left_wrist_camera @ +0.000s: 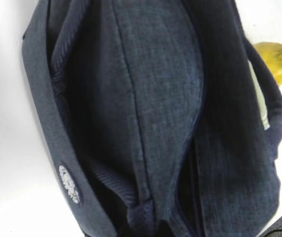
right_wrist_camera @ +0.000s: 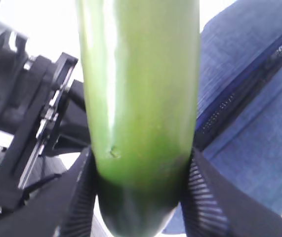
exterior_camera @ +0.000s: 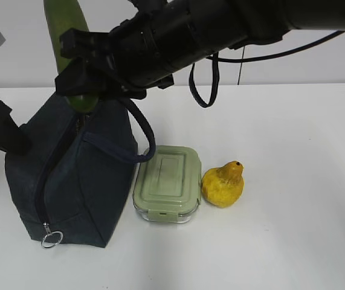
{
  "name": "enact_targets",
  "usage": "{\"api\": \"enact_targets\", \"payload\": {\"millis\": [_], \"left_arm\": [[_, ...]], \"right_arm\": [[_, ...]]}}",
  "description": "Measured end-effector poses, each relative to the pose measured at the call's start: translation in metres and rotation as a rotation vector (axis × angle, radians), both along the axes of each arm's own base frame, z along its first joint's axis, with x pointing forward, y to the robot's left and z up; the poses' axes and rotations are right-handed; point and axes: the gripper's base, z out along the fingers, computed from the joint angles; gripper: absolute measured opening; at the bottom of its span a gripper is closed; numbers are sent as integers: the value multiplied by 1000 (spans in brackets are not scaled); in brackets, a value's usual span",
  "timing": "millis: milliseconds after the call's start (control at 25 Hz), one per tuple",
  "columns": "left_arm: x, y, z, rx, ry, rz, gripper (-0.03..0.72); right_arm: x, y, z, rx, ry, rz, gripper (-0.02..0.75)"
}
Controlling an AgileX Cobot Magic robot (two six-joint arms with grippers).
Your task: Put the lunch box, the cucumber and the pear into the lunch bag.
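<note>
the right gripper (exterior_camera: 84, 90) reaches across to the left and clamps the cucumber (exterior_camera: 66, 33) upright near its lower end, just above the top of the lunch bag (exterior_camera: 69, 181) standing on the white worktop (exterior_camera: 293, 181). the lunch box (exterior_camera: 166, 183) sits just right of the bag, with the pear (exterior_camera: 223, 184) just beside it. the left gripper is shut; its wrist view shows the bag's navy fabric.
</note>
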Motion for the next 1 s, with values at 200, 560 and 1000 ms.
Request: {"api": "enact_targets", "payload": {"millis": [200,560,1000], "left_arm": [[-8,1,14,-3,-52,0,11],[-13,1,22,-6,-78,2,8],[-13,1,22,-6,-81,3,6]], "right_arm": [[2,4,-7,18,33,1,347],[-8,27,-25,13,82,54,347],[-22,13,-83,-115,218,35,347]]}}
